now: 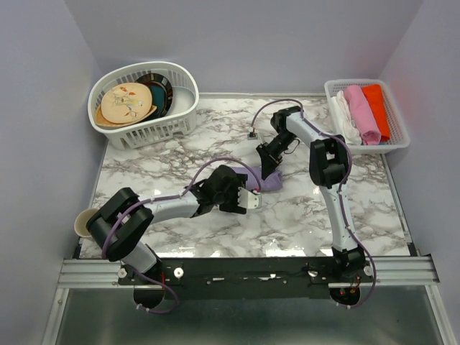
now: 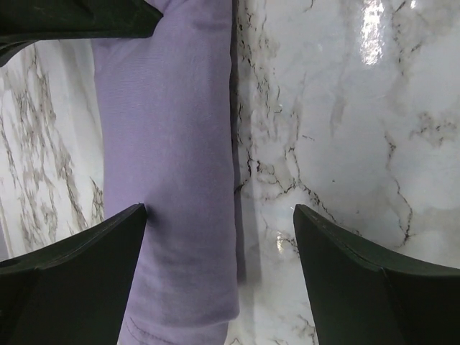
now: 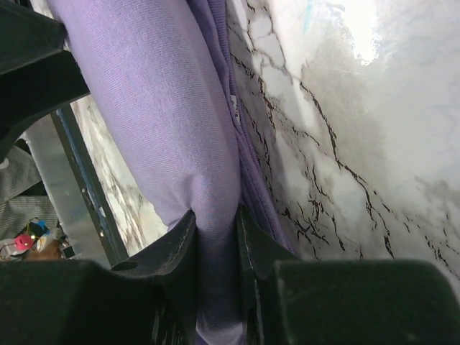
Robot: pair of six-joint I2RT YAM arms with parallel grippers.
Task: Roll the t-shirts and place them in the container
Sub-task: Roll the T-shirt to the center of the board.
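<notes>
The lavender t-shirt [image 1: 267,180] lies as a tight roll in the middle of the marble table [image 1: 309,208]. My left gripper [image 1: 249,199] is at the roll's near-left end. In the left wrist view the roll [image 2: 172,165] runs lengthwise against the left finger [image 2: 108,251], and the left gripper [image 2: 219,211] stands open, with bare marble beside the right finger. My right gripper [image 1: 272,169] reaches down onto the roll's far end. Its wrist view shows the right gripper [image 3: 215,219] shut on a pinch of the t-shirt [image 3: 158,93].
A white laundry basket [image 1: 176,122] holding plates stands at the back left. A white tray [image 1: 399,118] at the back right holds pink, orange-red and white cloth rolls. A cup [image 1: 83,223] sits at the table's near-left edge.
</notes>
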